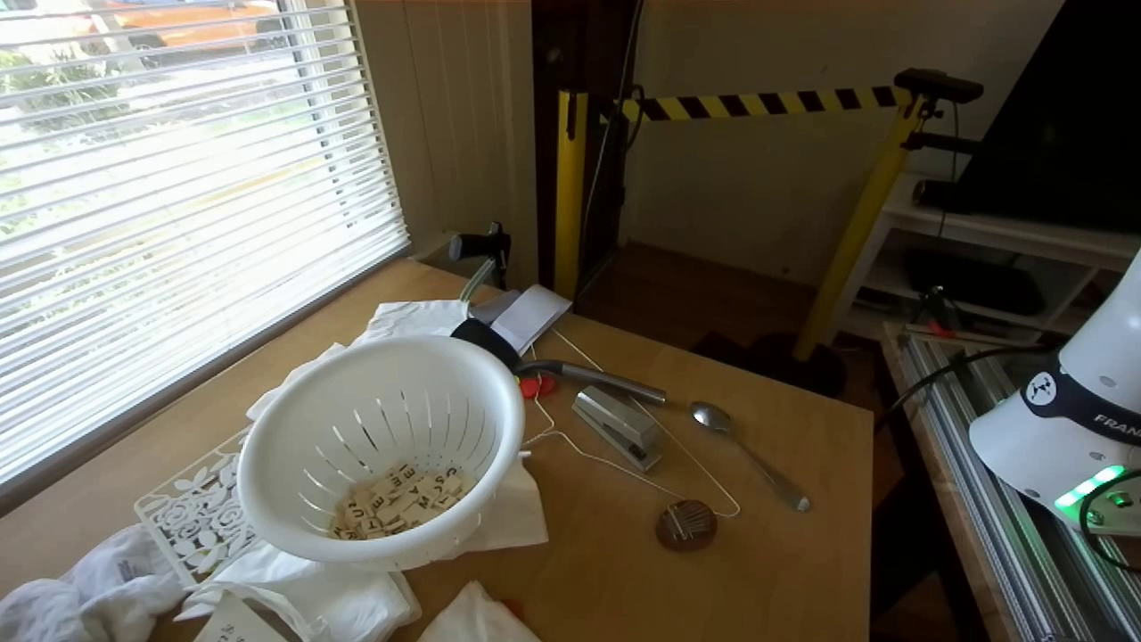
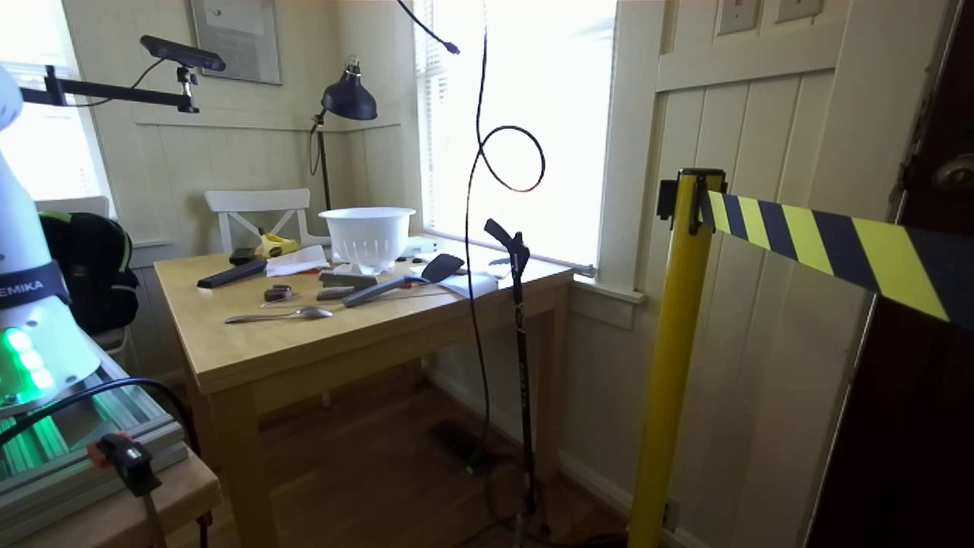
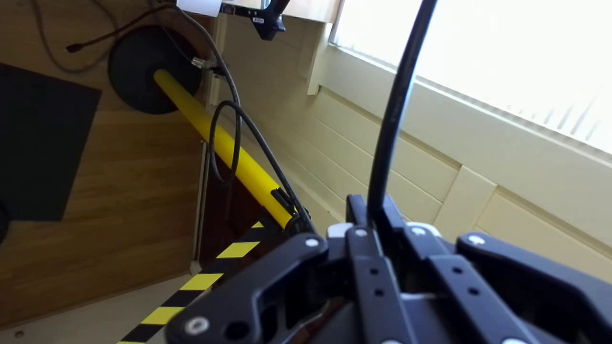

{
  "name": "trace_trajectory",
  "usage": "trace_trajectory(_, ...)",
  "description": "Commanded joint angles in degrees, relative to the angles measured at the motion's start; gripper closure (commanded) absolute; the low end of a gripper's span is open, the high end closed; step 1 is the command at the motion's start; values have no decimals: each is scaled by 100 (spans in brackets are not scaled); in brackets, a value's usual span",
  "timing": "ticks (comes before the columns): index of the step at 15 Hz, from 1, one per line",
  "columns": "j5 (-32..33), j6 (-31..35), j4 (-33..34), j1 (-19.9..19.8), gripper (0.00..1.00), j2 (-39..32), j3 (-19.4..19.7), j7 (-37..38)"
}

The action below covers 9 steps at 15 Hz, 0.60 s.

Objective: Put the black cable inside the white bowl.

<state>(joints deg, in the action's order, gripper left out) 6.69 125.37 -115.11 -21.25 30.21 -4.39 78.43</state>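
Presently, gripper pinches black cable; its dangling slack should clear white bowl first, then coil inside.

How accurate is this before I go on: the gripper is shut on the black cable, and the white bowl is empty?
One thing is wrong: the white bowl isn't empty. In an exterior view, lettered tiles lie in the bottom of it. The rest stands: the gripper is shut on the black cable.
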Motion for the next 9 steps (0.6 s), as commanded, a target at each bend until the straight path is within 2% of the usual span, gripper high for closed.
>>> trace_trajectory(1, 113, -29, 38, 179, 92, -48, 127, 77)
trace_trajectory(2, 115, -30, 40, 181, 92, -73, 129, 80)
trace_trajectory(3, 117, -30, 40, 183, 98, -89, 130, 83)
trace_trajectory(5, 177, 38, 469, 240, 98, -241, 172, -132)
trace_trajectory(6, 330, 311, 738, 222, 98, -299, 145, -204)
trace_trajectory(9, 49, 609, 1553, 474, 98, -530, 193, -442)
